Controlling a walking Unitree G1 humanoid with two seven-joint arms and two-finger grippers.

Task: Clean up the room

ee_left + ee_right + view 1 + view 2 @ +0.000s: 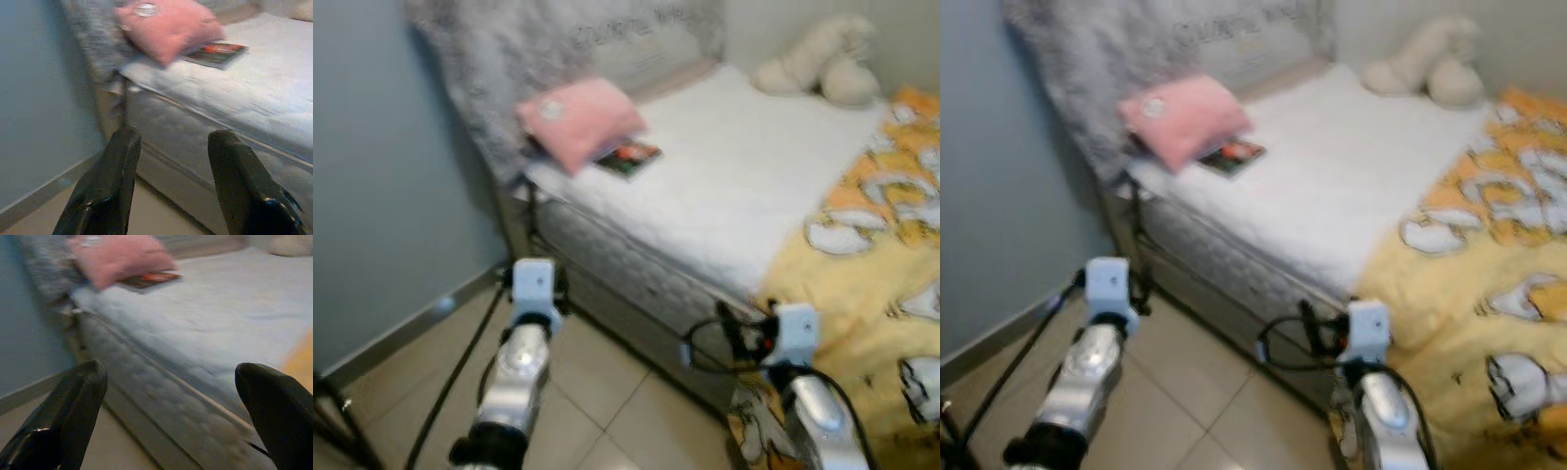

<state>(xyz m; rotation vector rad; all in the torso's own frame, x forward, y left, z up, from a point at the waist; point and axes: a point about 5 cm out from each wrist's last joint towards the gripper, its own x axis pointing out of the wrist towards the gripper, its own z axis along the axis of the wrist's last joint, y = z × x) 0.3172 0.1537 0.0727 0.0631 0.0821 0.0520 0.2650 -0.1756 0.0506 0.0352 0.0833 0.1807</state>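
A bed with a white sheet (734, 186) stands ahead of me. A pink pillow (579, 119) lies at its head, partly on a dark book (628, 158). A cream plush toy (822, 59) rests at the far corner. A yellow patterned blanket (891, 255) covers the right side. My left gripper (171, 191) is open, held over the floor short of the bed's corner. My right gripper (168, 416) is open too, near the bed's side edge. Both hold nothing.
A grey fuzzy headboard cover (509, 69) rises behind the pillow. A grey-blue wall (382, 196) runs along the left, with a skirting board (411, 328) at its foot. Beige floor tiles (597, 392) lie between me and the bed. A black cable (460, 367) trails beside my left arm.
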